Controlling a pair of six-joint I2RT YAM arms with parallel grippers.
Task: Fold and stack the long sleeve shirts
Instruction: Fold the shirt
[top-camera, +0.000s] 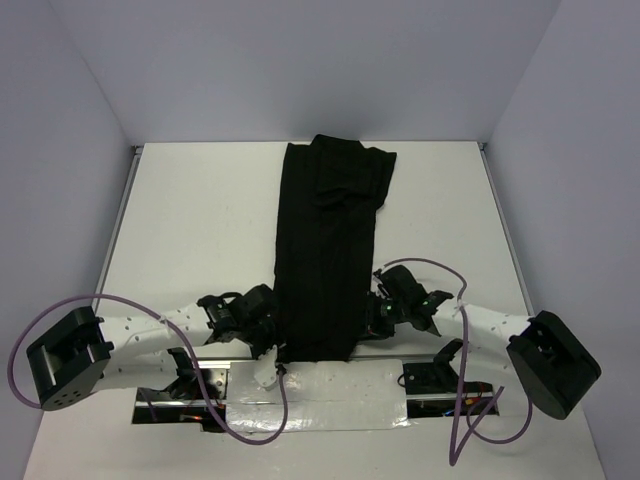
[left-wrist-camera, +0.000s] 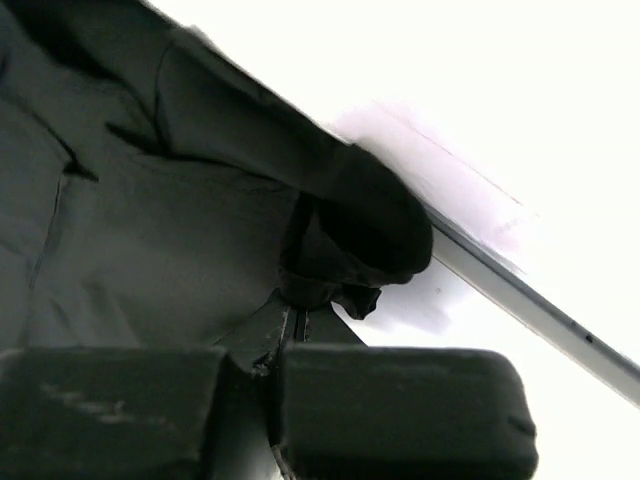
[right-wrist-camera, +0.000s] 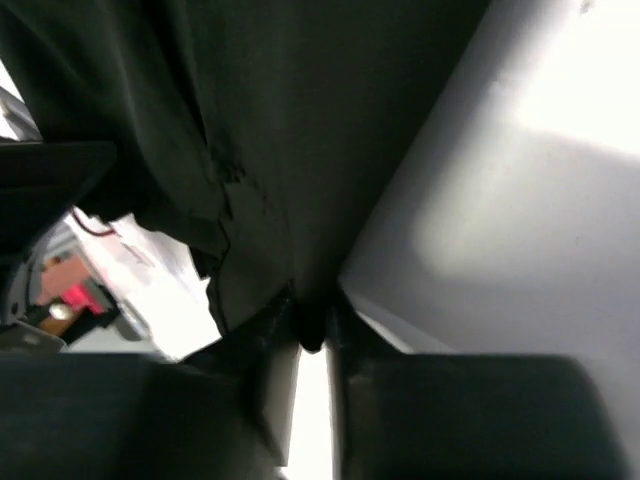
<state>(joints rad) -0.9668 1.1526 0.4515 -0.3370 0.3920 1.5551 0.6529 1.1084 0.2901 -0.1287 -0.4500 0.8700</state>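
Observation:
A black long sleeve shirt (top-camera: 325, 250) lies as a long narrow strip down the middle of the white table, from the far edge to the near edge. My left gripper (top-camera: 270, 335) is shut on the shirt's near left corner; the left wrist view shows bunched black cloth (left-wrist-camera: 340, 250) pinched between its fingers. My right gripper (top-camera: 372, 318) is closing on the shirt's near right edge; the right wrist view shows a fold of cloth (right-wrist-camera: 300, 200) between its fingers. The neck label is hidden.
The white table (top-camera: 200, 220) has a raised rim at the left and right sides. A taped mounting plate (top-camera: 330, 395) with cables lies at the near edge between the arm bases. Purple-grey walls surround the table.

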